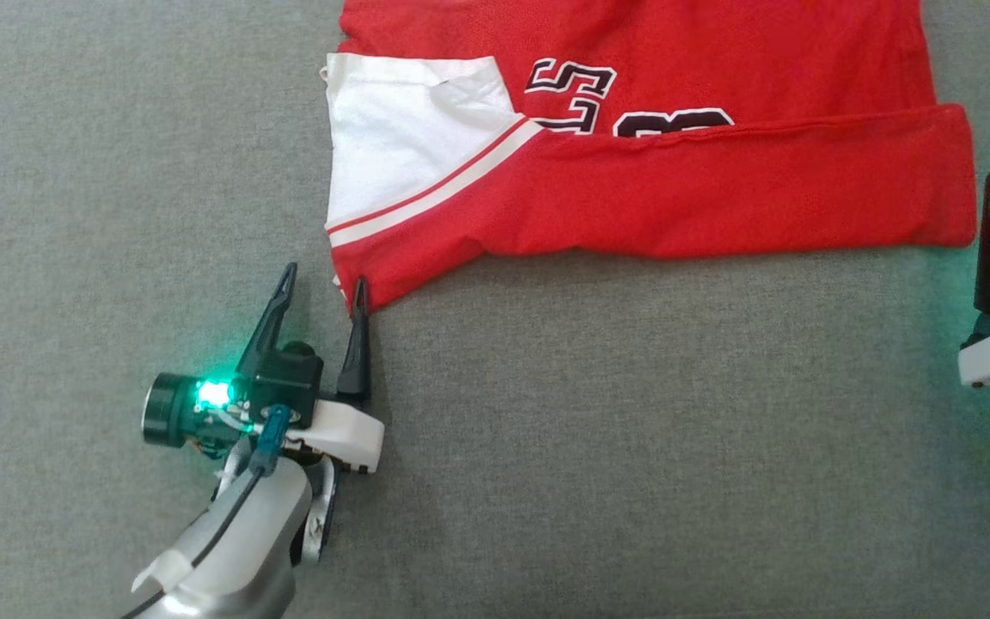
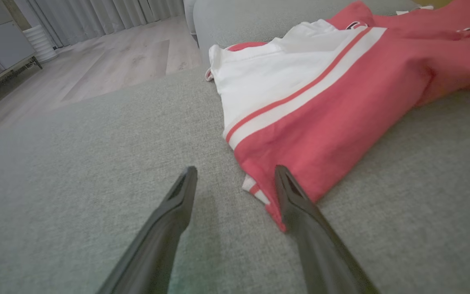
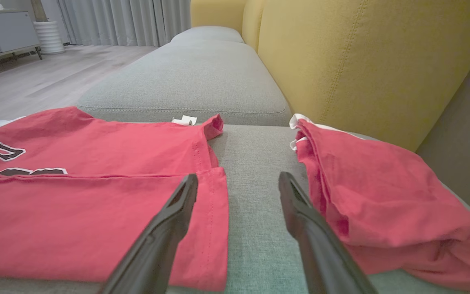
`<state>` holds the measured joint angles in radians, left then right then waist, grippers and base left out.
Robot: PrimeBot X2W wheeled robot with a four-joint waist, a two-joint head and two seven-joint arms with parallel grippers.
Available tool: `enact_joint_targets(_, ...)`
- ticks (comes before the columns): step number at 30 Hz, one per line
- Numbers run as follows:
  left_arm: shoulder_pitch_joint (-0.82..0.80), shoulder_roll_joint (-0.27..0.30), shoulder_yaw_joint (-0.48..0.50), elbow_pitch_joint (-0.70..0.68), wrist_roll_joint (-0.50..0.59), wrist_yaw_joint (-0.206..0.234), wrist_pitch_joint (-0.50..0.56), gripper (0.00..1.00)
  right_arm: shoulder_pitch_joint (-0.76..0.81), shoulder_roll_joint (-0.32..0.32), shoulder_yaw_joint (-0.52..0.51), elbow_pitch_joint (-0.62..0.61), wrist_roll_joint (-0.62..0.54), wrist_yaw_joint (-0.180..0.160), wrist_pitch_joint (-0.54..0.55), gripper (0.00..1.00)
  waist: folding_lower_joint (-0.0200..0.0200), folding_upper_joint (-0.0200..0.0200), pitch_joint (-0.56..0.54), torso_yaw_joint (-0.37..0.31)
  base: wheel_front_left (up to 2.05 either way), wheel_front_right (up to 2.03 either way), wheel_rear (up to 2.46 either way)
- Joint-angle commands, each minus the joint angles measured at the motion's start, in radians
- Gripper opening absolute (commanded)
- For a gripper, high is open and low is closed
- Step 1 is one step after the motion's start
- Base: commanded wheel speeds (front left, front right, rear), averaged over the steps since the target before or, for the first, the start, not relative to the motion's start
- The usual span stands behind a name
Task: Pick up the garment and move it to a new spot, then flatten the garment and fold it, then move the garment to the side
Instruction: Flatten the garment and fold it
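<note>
The red shirt (image 1: 650,198) lies on the grey sofa seat (image 1: 117,172), up at 12 o'clock in the head view. Its bottom part is folded up over the black print (image 1: 577,94). A white patch (image 1: 392,137) shows at the shirt's left end.

The left gripper (image 1: 326,275) sits at 7 o'clock. Its fingers are spread wide and hold nothing. One fingertip is right at the shirt's low corner, and the other is over bare seat.

The right gripper (image 3: 238,176) is at 3 o'clock, just past the shirt's right end. Its fingers are spread wide too, and empty.

In the right wrist view, another red cloth (image 3: 382,196) lies by the yellow sofa back (image 3: 361,61).
</note>
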<state>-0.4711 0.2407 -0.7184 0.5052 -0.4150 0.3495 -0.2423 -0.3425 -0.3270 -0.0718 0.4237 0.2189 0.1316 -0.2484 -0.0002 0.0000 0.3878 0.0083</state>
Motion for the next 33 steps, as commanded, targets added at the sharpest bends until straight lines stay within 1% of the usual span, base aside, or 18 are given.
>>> enact_joint_targets(1,-0.004,0.005,0.022,0.005,-0.010,-0.010,0.003,1.00,0.015,-0.019,0.006,-0.027,0.003,-0.001,-0.013,1.00,0.0002,0.0000,0.001,-0.002,0.00,0.00,0.00)
enact_joint_targets(4,0.005,-0.012,0.004,0.016,-0.022,-0.039,0.007,1.00,0.020,-0.017,-0.003,-0.026,0.002,-0.001,-0.013,1.00,0.0002,0.0000,0.000,-0.001,0.00,0.00,0.00)
enact_joint_targets(5,0.010,-0.018,-0.005,0.019,-0.027,-0.052,0.016,0.95,0.022,-0.016,-0.005,-0.024,0.002,-0.001,-0.013,1.00,0.0002,0.0000,-0.001,0.000,0.00,0.00,0.00)
enact_joint_targets(6,0.016,-0.026,-0.015,0.022,-0.037,-0.067,0.032,0.86,0.025,-0.014,-0.005,-0.020,0.002,-0.001,-0.013,1.00,0.0002,0.0000,-0.002,0.003,0.00,0.00,0.00)
enact_joint_targets(7,0.021,-0.033,-0.024,0.024,-0.045,-0.081,0.048,0.82,0.028,-0.014,-0.001,-0.014,0.004,-0.001,-0.013,1.00,0.0002,0.0000,-0.003,0.007,0.00,0.00,0.00)
enact_joint_targets(8,0.021,-0.036,-0.034,0.025,-0.046,-0.092,0.059,0.71,0.031,-0.016,0.003,-0.007,0.006,-0.001,-0.013,1.00,0.0002,0.0000,-0.004,0.011,0.00,0.00,0.00)
enact_joint_targets(9,0.021,-0.038,-0.042,0.025,-0.047,-0.100,0.067,0.49,0.033,-0.018,0.006,0.001,0.009,-0.001,-0.013,1.00,0.0002,0.0000,-0.005,0.015,0.00,0.00,0.00)
enact_joint_targets(10,0.020,-0.040,-0.048,0.024,-0.047,-0.106,0.073,0.33,0.034,-0.021,0.007,0.009,0.012,-0.001,-0.013,1.00,0.0002,0.0000,-0.006,0.020,0.00,0.00,0.00)
enact_joint_targets(11,0.017,-0.041,-0.052,0.024,-0.045,-0.107,0.075,0.05,0.034,-0.025,0.008,0.016,0.014,-0.001,-0.013,1.00,0.0002,0.0000,-0.006,0.024,0.00,0.00,0.00)
enact_joint_targets(12,0.014,-0.040,-0.052,0.022,-0.042,-0.103,0.071,0.00,0.034,-0.028,0.010,0.024,0.017,-0.001,-0.013,1.00,0.0002,0.0000,-0.007,0.029,0.00,0.00,0.00)
enact_joint_targets(19,-0.005,-0.004,-0.032,-0.007,-0.015,-0.059,0.030,0.00,0.015,-0.049,0.046,0.096,0.084,-0.001,0.028,1.00,0.0002,0.0000,-0.014,0.056,0.00,0.00,0.00)
enact_joint_targets(24,-0.010,0.038,-0.020,-0.049,-0.001,-0.037,0.027,0.00,-0.013,-0.079,0.082,0.160,0.154,-0.001,0.100,1.00,0.0002,0.0000,-0.015,0.072,0.00,0.00,0.00)
enact_joint_targets(25,-0.010,0.044,-0.019,-0.058,-0.001,-0.034,0.029,0.00,-0.015,-0.087,0.100,0.169,0.166,-0.001,0.116,0.92,0.0002,0.0000,-0.015,0.076,0.00,0.00,0.00)
enact_joint_targets(26,-0.009,0.051,-0.018,-0.067,0.000,-0.031,0.033,0.00,-0.016,-0.093,0.119,0.173,0.182,-0.001,0.128,0.42,0.0002,0.0000,-0.015,0.079,0.00,0.00,0.00)
enact_joint_targets(27,-0.006,0.058,-0.016,-0.077,0.000,-0.028,0.035,0.00,-0.015,-0.099,0.135,0.173,0.201,-0.001,0.137,0.00,0.0002,0.0000,-0.016,0.081,0.00,0.00,0.00)
enact_joint_targets(29,0.003,0.073,-0.013,-0.094,-0.001,-0.022,0.040,0.00,-0.009,-0.117,0.167,0.166,0.239,-0.001,0.151,0.00,0.0002,0.0000,-0.019,0.084,0.00,0.00,0.00)
enact_joint_targets(31,0.030,0.090,-0.015,-0.122,-0.005,-0.015,0.046,0.00,0.008,-0.151,0.185,0.162,0.270,-0.001,0.139,0.00,0.0002,0.0000,-0.035,0.088,0.00,0.00,0.00)
enact_joint_targets(33,0.056,0.102,-0.016,-0.143,-0.011,-0.010,0.051,0.00,0.027,-0.162,0.189,0.157,0.278,-0.001,0.126,0.00,0.0002,0.0000,-0.051,0.088,0.00,0.00,0.00)
